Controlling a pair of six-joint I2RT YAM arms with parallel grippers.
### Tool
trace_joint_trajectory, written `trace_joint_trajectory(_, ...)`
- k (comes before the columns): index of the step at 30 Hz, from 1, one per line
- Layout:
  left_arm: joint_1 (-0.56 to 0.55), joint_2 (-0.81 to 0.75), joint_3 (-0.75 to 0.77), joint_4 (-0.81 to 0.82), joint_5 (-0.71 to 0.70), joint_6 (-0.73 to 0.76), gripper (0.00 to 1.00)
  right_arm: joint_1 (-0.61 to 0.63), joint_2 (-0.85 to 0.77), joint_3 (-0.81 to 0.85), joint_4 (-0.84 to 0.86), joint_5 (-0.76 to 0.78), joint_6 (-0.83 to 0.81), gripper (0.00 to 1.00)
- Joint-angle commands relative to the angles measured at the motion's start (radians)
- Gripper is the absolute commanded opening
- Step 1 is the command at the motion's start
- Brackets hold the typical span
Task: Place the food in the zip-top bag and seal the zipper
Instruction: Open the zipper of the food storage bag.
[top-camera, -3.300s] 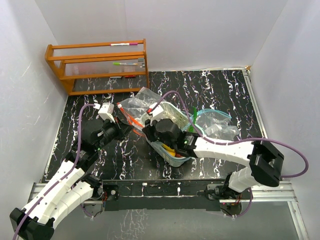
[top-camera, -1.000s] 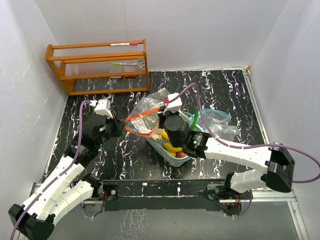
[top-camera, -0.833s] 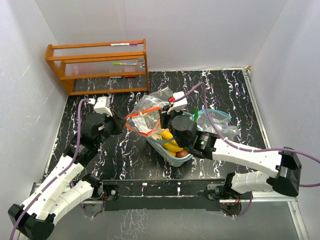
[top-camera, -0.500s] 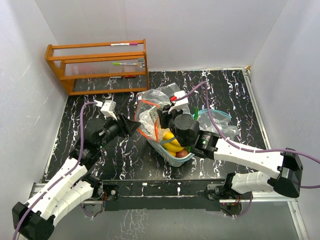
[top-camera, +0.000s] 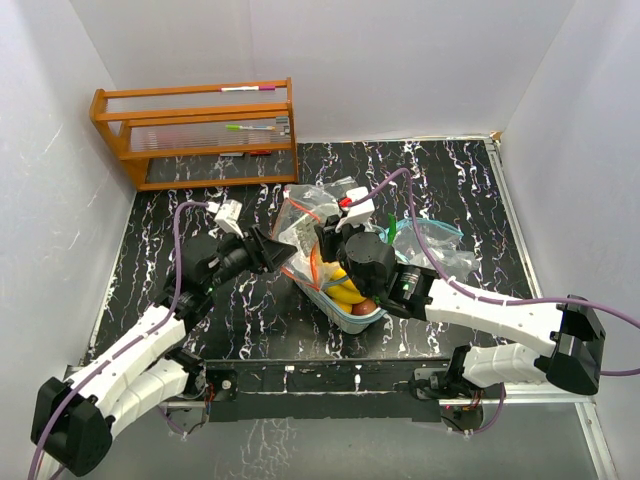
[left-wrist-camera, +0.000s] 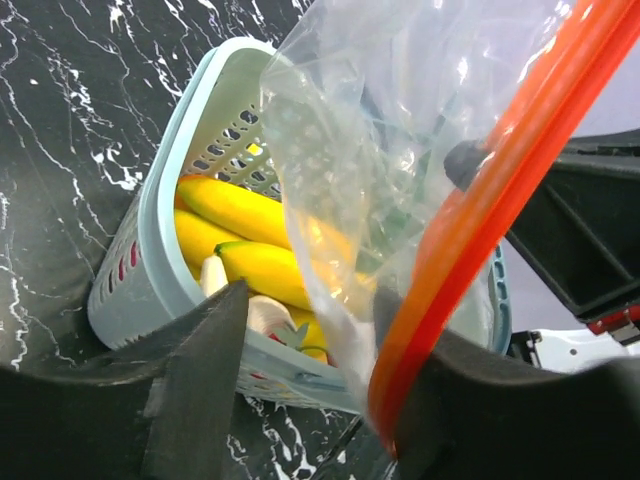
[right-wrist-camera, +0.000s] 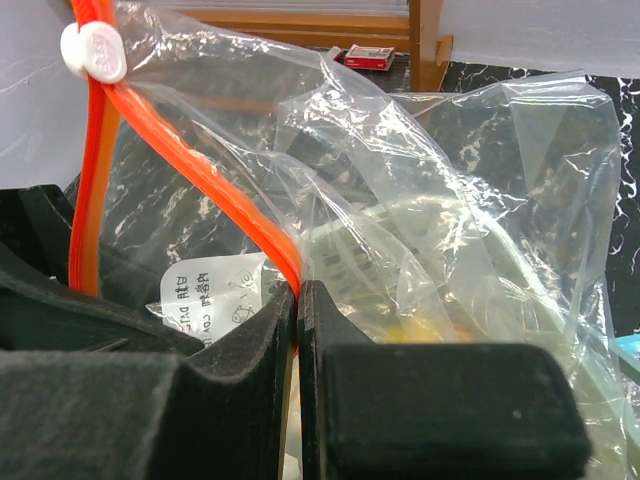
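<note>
A black worktop (top-camera: 200, 300) veined with white sits between plain white walls, with a wooden rack (top-camera: 195, 130) in the upper left of the overhead view. Near the centre, a pale teal basket (top-camera: 352, 322) holds yellow bananas (top-camera: 343, 290) and a reddish round fruit (top-camera: 365, 305). The clear zip-top bag (top-camera: 305, 205) is raised over the basket's upper-left end. The left hand (top-camera: 283, 252) reaches it from the left, the right hand (top-camera: 322, 240) from the right. A second clear bag (top-camera: 440, 250) lies to the right of the basket.

In the left wrist view, the left hand's fingers (left-wrist-camera: 190, 400) stand apart. The bag's film and orange zipper strip (left-wrist-camera: 480, 210) hang between them, the strip resting against the right-side finger. The bananas lie in the basket behind, at centre left, outside the bag.

In the right wrist view, the right hand's fingers are pressed together on the orange zipper strip at the frame's centre. A white slider (right-wrist-camera: 95, 50) sits on the strip at the upper left.
</note>
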Motion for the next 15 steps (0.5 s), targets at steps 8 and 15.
trace_joint_trajectory(8,0.005,0.065,0.093,-0.026,0.010,0.027,0.00,-0.002,-0.046,-0.005,0.036,0.006,0.028,0.08)
trace_joint_trajectory(15,0.005,0.004,0.266,-0.371,-0.260,0.218,0.00,-0.002,-0.129,0.024,-0.109,0.055,0.065,0.08)
